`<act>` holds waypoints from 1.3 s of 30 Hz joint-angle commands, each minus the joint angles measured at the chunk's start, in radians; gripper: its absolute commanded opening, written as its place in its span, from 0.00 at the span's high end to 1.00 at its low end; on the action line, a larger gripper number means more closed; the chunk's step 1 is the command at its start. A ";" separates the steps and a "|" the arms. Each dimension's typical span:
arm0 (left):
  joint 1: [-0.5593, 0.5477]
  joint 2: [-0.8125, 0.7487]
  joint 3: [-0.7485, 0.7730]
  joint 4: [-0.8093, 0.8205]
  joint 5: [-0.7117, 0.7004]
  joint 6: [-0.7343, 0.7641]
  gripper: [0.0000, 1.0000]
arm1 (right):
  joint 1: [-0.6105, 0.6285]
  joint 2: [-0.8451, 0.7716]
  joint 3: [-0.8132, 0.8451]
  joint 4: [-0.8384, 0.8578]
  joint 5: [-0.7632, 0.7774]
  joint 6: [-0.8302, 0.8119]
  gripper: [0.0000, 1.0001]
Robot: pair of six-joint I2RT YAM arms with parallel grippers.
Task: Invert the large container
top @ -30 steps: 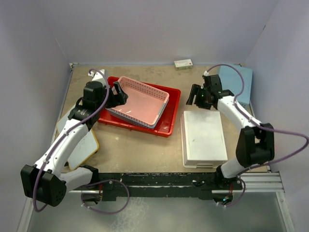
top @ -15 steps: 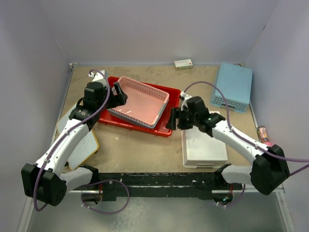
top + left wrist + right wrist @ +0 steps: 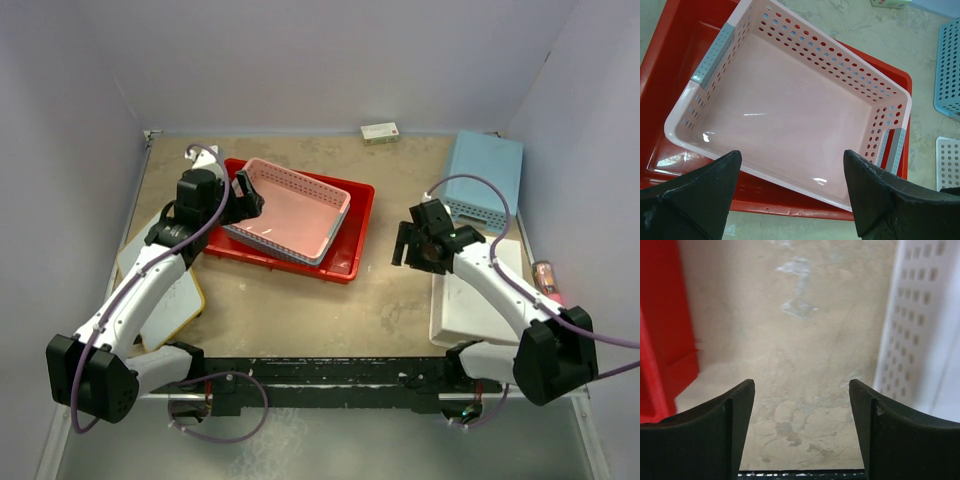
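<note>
**Open side up, nothing gripped**

The desk [image 3: 300, 310] carries the large container [image 3: 356, 238] left of centre in the overhead view, standing upright with a pink basket [image 3: 290, 210] inside it. A white basket [image 3: 470, 305] lies at lower right. The left hand [image 3: 246, 196] hovers at the pink basket's left end, fingers apart. The right hand [image 3: 403, 246], also spread, sits between the tray and the white basket.

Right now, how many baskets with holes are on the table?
4: a pink basket and a grey-blue one nested under it inside the red tray, a light-blue basket at the far right, and a white basket at the near right. The flat pieces at the left may hide more.
</note>
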 commanded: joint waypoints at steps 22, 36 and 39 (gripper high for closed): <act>-0.003 -0.008 0.047 0.024 0.001 0.012 0.20 | -0.136 -0.080 0.031 0.053 -0.045 -0.001 0.19; -0.001 -0.012 0.075 -0.074 -0.121 -0.082 0.20 | 0.466 0.117 0.312 0.454 -0.219 -0.379 0.20; -0.002 -0.015 0.062 -0.090 -0.138 -0.157 0.20 | 0.531 0.225 0.393 0.475 -0.219 -0.448 0.20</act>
